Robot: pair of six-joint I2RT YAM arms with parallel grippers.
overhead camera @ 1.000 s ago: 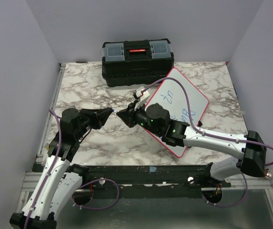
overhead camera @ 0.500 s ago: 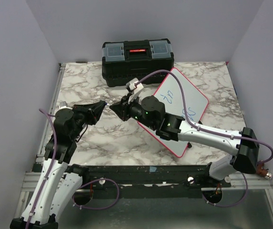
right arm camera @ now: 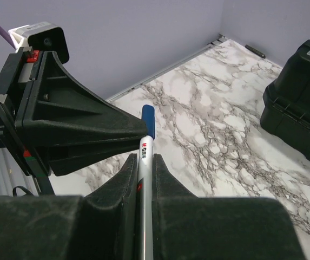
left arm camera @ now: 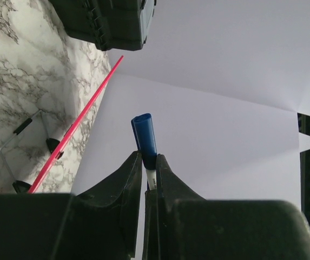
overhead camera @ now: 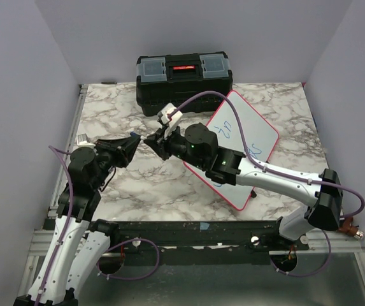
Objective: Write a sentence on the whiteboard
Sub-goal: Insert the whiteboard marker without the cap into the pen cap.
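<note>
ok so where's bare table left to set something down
Free: the grey-veined marble tabletop left of the black plastic toolbox, the far-right corner beyond the red-rimmed rectangular whiteboard, and the near strip between the left arm and right arm. Crowded: the centre, where the left fingers and right fingers clamp a blue-capped white marker.

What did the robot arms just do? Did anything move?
The two arms slid left and a little toward the far side, tips staying together. The right gripper reached farther out and the left gripper drew back. Both are shut on the marker. The whiteboard and toolbox stayed put.
</note>
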